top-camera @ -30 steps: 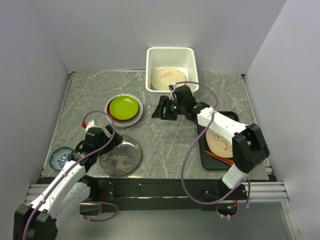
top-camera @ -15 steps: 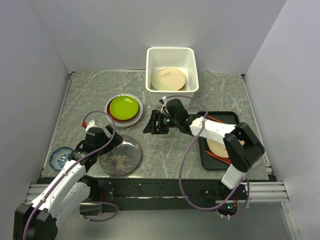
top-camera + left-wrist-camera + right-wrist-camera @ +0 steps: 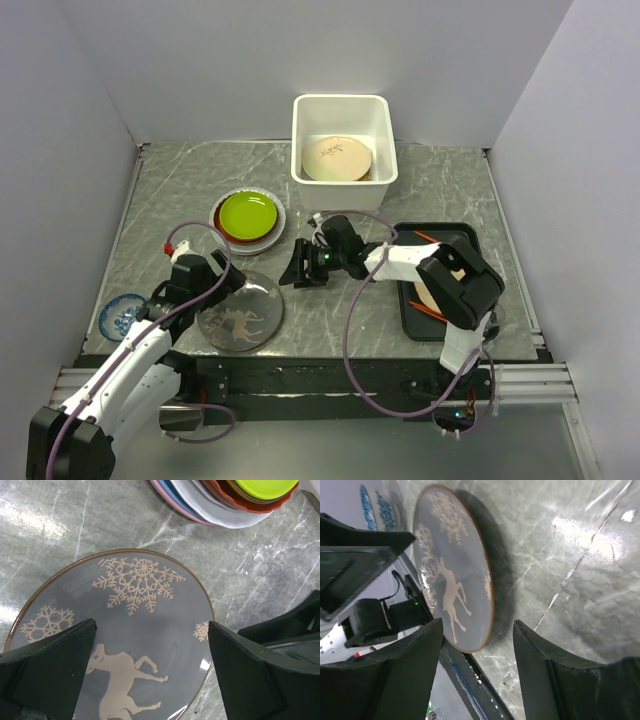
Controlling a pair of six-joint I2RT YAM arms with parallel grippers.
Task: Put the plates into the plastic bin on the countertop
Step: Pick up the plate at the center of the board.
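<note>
At the bottom left of the top view, the left gripper [image 3: 222, 288] is hovering over a grey plate [image 3: 240, 318] printed with snowflakes and a deer. Its fingers are standing spread wide, one on either side of the plate's pattern in the left wrist view, and nothing is sitting between them. The plate is lying flat on the countertop [image 3: 180, 190]. Further left, near the edge, a small blue-patterned plate [image 3: 120, 316] is lying on its own.

Just right of the grey plate, the right gripper [image 3: 300, 268] is reaching in low from the right side of the frame. Its jaws are parted and pinching nothing, and its wrist view is looking past them at the grey plate's near rim. At the lower right, a black tray [image 3: 466, 236] is carrying a cream plate [image 3: 424, 292] and thin orange sticks [image 3: 424, 313], partly hidden by the right arm.

Above the grey plate, left of centre, a stack of plates is sitting with a lime green plate [image 3: 247, 213] on top; red-brown, white, blue and pink rims are showing beneath it.

At the top centre, the plastic bin [image 3: 340, 98] is standing against the back wall, holding one cream patterned plate [image 3: 338, 158].
</note>
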